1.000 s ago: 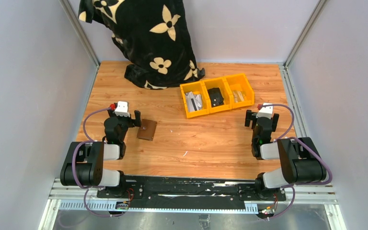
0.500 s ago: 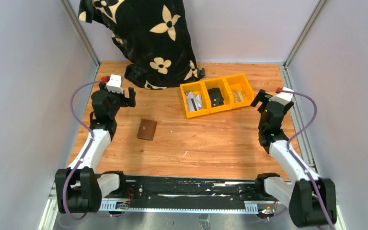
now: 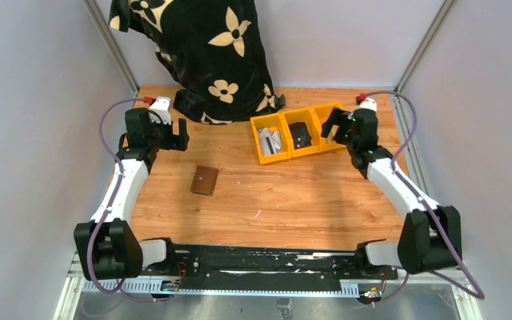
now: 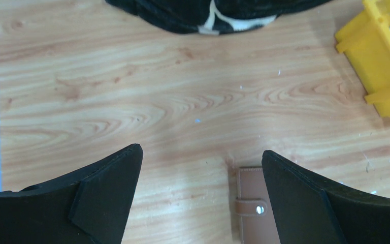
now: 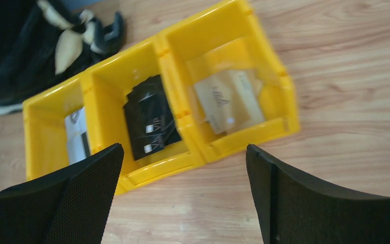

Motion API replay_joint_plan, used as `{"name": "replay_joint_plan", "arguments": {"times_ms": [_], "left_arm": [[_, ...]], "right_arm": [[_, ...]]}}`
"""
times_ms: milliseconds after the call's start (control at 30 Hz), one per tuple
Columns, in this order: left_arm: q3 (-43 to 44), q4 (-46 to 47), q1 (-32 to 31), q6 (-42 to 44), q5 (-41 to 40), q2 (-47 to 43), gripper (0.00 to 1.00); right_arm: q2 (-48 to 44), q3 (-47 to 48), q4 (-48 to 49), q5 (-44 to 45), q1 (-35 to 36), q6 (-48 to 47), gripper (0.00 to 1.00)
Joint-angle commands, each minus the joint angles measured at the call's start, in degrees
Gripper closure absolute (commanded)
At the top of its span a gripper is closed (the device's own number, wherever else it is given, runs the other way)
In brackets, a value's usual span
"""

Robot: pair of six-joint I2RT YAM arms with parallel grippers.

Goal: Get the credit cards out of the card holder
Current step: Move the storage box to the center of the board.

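Card holder lies shut, centre-left of the frame; credit cards unseen, probably inside. Left gripper gapes empty at upper left. Right gripper gapes over yellow bins. You risk skidding the flat wallet when pinching.

Matt brown leather-look card holder; wood-grain table; glossy plastic bins.

I found the card holder lying flat on the table, left of centre. Behind it, a cloth sat heaped at the far edge. Three bins stood in a row to the right of the cloth, well apart from the holder, each with something in it. The left gripper hung behind and left of the holder, and the right gripper hung near the row's right end.
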Motion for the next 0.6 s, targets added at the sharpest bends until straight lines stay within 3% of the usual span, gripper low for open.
{"name": "replay_joint_plan", "arguments": {"times_ms": [0,400,567], "left_arm": [[0.98,-6.34,0.39,1.21,0.31,0.71,0.0],[-3.31,-11.46,0.22,4.63,5.59,-0.31,0.0],[-3.72,-13.04,-0.37,6.74,5.31,-0.35,0.0]], "right_arm": [[7.35,7.97,-10.85,-0.83,6.5,-5.68,0.08],[31.14,27.17,-16.6,2.85,17.71,-8.95,0.18],[36.61,31.41,-18.1,6.84,19.59,-7.69,0.29]]}}
